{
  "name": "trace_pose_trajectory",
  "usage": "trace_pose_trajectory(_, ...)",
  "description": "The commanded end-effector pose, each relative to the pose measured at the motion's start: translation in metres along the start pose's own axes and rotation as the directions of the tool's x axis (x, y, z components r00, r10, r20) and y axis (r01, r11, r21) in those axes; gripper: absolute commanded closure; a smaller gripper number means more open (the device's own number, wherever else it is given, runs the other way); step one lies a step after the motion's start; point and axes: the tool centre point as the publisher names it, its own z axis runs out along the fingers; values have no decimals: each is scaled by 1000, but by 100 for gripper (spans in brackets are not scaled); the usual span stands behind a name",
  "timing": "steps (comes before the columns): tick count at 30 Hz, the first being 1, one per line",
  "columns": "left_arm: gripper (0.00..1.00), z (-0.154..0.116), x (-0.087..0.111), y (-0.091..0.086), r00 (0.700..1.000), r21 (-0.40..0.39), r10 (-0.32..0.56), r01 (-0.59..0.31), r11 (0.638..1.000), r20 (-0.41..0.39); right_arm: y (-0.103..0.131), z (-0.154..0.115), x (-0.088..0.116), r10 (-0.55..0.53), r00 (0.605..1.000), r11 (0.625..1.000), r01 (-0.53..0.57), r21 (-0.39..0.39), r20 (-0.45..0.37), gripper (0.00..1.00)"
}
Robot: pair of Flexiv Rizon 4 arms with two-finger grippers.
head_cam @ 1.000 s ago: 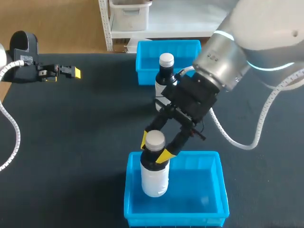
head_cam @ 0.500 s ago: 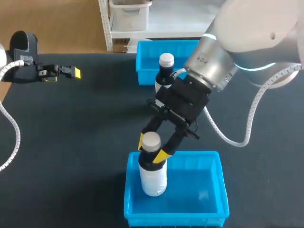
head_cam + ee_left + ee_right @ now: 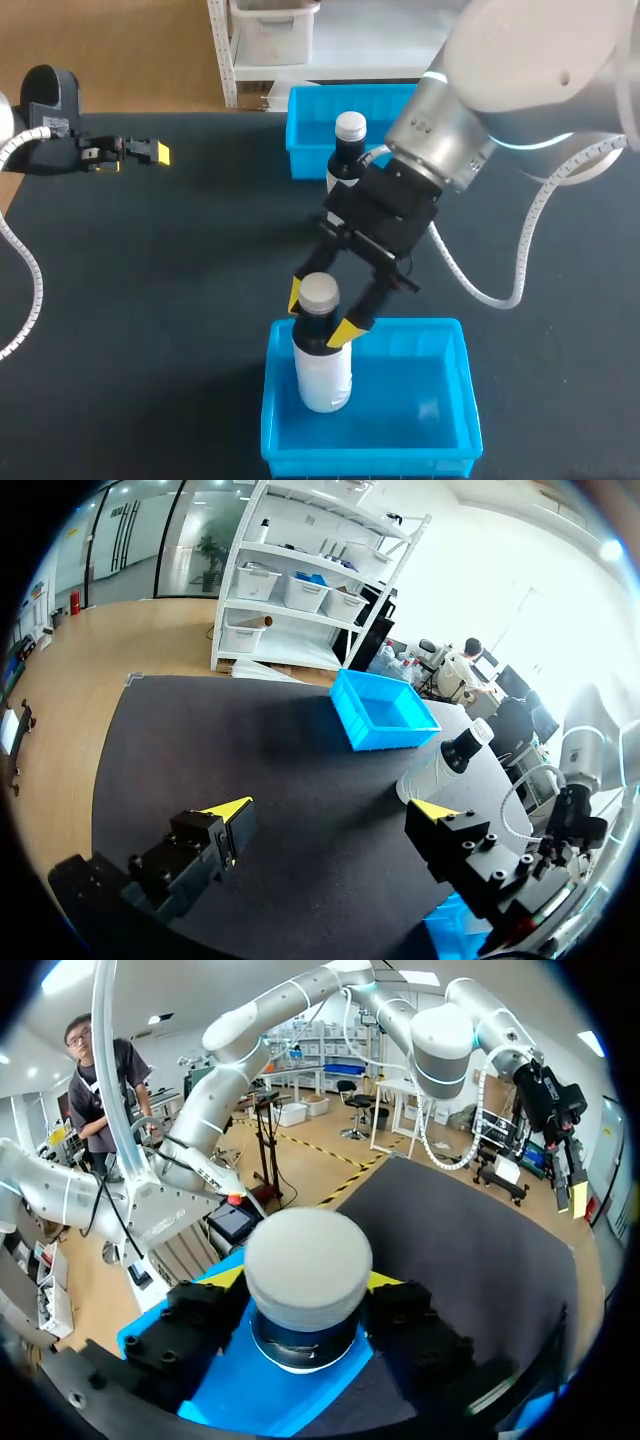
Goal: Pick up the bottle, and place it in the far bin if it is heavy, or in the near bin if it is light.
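Right gripper (image 3: pixel 320 316) has its fingers opening around the neck of the white bottle (image 3: pixel 322 378), upright inside the near bin (image 3: pixel 412 388), so prob judged light. Left gripper (image 3: pixel 330 815) is parked away w/ fingers spread.

our near bin (image 3: pixel 445 400) has open floor beside the bottle (image 3: pixel 322 375); a second bottle (image 3: pixel 347 145) stands near the far bin (image 3: pixel 303 135), behind our right arm (image 3: pixel 445 130).
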Motion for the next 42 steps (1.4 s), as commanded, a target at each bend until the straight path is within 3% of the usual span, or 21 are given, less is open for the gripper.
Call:
trace_pose_trajectory(1,0,0,0,0,1000,0,0,0,1000,0,0,-2,2,17,1000,1000,-17,1,-8,0)
trace_pose_trajectory(9,0,0,0,0,1000,0,0,0,1000,0,5,-34,29,109,993,993,-107,48,-36,0)
trace_pose_trajectory(14,0,0,0,0,1000,0,0,0,1000,0,9,-70,57,195,979,974,-186,131,-57,0)
trace_pose_trajectory(19,0,0,0,0,1000,0,0,0,1000,0,5,-110,86,290,956,932,-271,242,-46,0)
trace_pose_trajectory(25,0,0,0,0,1000,0,0,0,1000,0,-16,-155,117,376,926,867,-345,359,-17,0)
trace_pose_trajectory(34,0,0,0,0,1000,0,0,0,1000,0,-59,-198,148,439,895,791,-424,441,73,0)
trace_pose_trajectory(42,0,0,0,0,1000,0,0,0,1000,0,-99,-212,150,421,902,776,-415,475,98,0)
